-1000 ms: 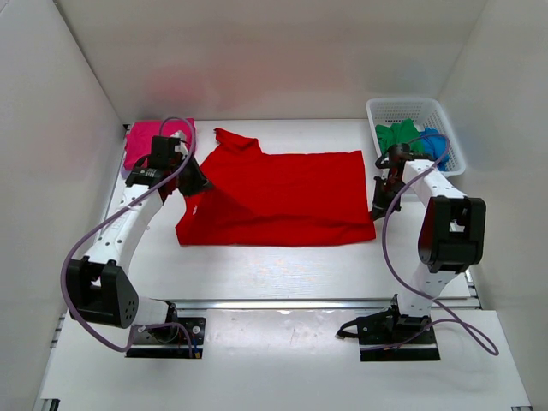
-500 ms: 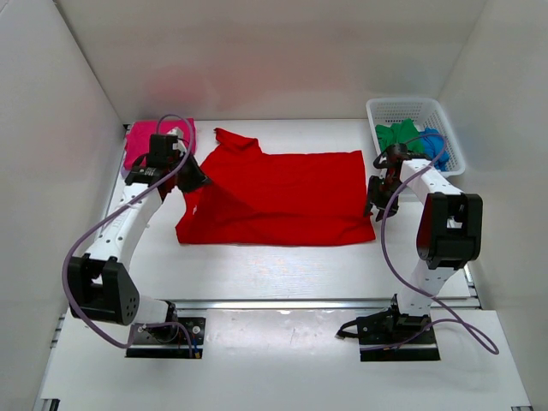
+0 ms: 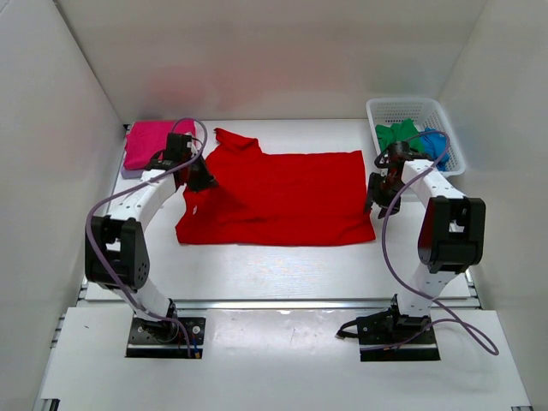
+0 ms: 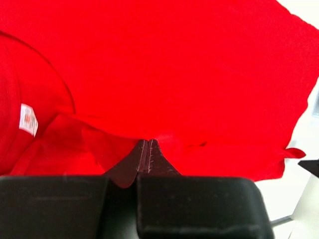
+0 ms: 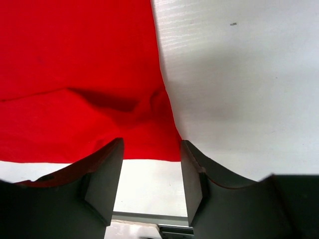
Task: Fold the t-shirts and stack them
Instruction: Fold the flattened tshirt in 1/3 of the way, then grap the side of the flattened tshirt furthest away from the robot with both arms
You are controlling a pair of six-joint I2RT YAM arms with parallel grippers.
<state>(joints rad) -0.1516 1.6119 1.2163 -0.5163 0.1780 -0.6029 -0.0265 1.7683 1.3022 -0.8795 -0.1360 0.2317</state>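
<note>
Red t-shirt (image 3: pixel 282 201) lies spread just left of the basket (image 3: pixel 407 102). On the side away from the basket, the left gripper (image 4: pixel 148 148) hovers shut above the cloth. The right gripper (image 5: pixel 151 172), parted, straddles the right edge near the lower corner and both should clamp before they lift evenly.

Your left arm (image 3: pixel 145 199) and right arm (image 3: pixel 424 178) are white links with black joint housings. A purple cable (image 3: pixel 383 244) loops along each; gripper fingers (image 5: pixel 102 174) are black.

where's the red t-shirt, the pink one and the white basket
red t-shirt (image 3: pixel 282 197), top external view, middle of its spread body
pink t-shirt (image 3: pixel 147 144), top external view, centre of the cloth
white basket (image 3: pixel 407 110), top external view, its far mesh wall
</note>
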